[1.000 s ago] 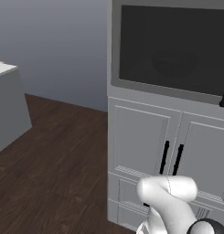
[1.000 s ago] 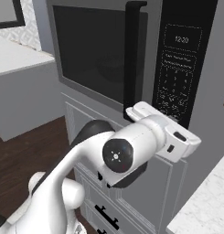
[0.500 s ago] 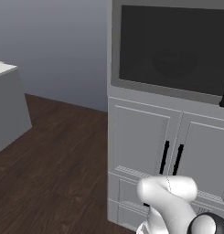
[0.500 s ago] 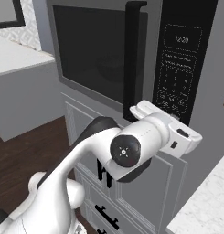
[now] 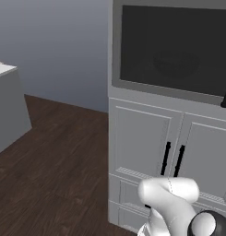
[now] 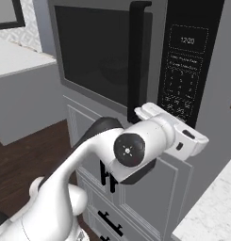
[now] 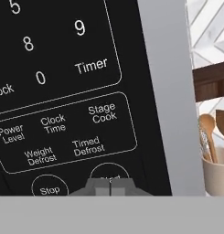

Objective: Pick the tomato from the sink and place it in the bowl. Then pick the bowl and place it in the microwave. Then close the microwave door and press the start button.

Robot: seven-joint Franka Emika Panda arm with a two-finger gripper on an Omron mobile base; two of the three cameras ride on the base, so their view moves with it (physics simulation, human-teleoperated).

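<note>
The microwave (image 6: pixel 183 28) is shut: its door (image 5: pixel 174 50) with the dark glass window (image 6: pixel 98 52) lies flat against the box. A dim bowl shape (image 5: pixel 176 62) shows through the glass; the tomato is hidden and the sink is out of view. In the hand view my gripper (image 7: pixel 111 186) is shut, its fingertips together right at the round Start button (image 7: pixel 109 176) on the black keypad (image 7: pixel 63 91), with the Stop button (image 7: pixel 49 189) to its left. From the right base view my hand (image 6: pixel 176 136) sits against the lower end of the control panel (image 6: pixel 185 61).
Grey cabinet doors with black handles (image 5: pixel 172 159) stand below the microwave. A beige holder with wooden spoons (image 7: pixel 214 155) stands to the right of it. A marble counter corner (image 6: pixel 211 212) is at the lower right, and a grey island (image 5: pixel 3 106) at the far left.
My hand has edged slightly forward and right toward the control panel. The microwave door stays shut and nothing else has moved.
</note>
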